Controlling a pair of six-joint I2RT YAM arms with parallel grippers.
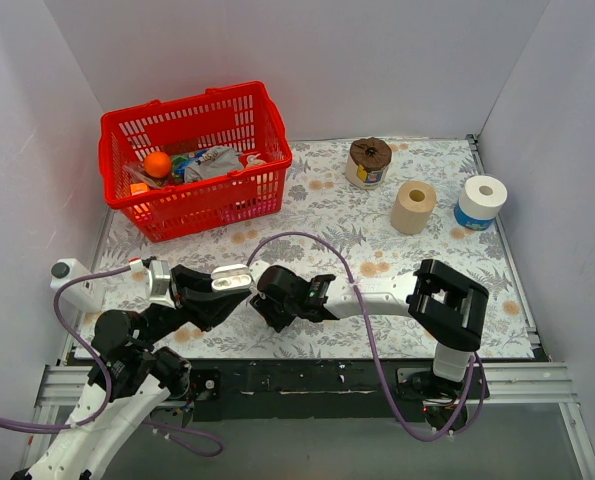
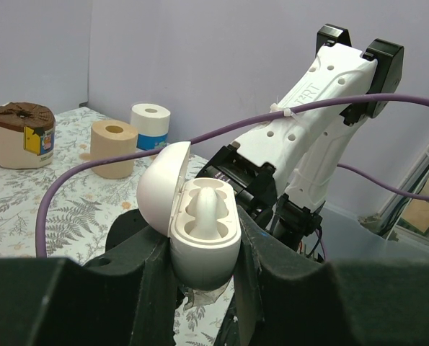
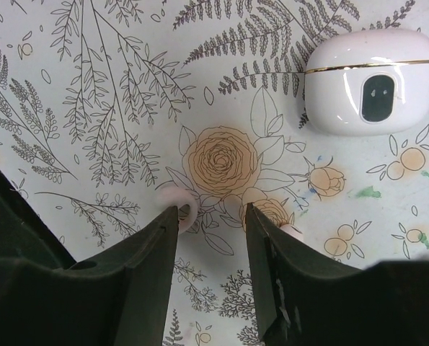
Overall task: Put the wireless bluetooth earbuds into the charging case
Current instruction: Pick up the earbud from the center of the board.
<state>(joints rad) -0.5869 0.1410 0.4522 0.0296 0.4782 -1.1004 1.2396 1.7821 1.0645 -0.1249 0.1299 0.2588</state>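
My left gripper (image 2: 205, 249) is shut on the charging case (image 2: 203, 223), a small white case held upright off the table with its lid swung open to the left. Its wells look empty. In the top view the case (image 1: 231, 277) sits just left of my right gripper (image 1: 270, 304). My right gripper (image 3: 212, 213) is open and low over the floral cloth, with nothing between its fingers. One tiny white earbud (image 3: 177, 202) lies at the left fingertip. A second earbud (image 3: 291, 232) peeks out behind the right finger.
A closed white case-like pod (image 3: 373, 81) with a gold seam lies on the cloth beyond my right gripper. A red basket (image 1: 195, 160) of items stands back left. Three rolls (image 1: 369, 162) (image 1: 414, 207) (image 1: 480, 202) stand back right. A purple cable (image 1: 317, 245) arcs over the right arm.
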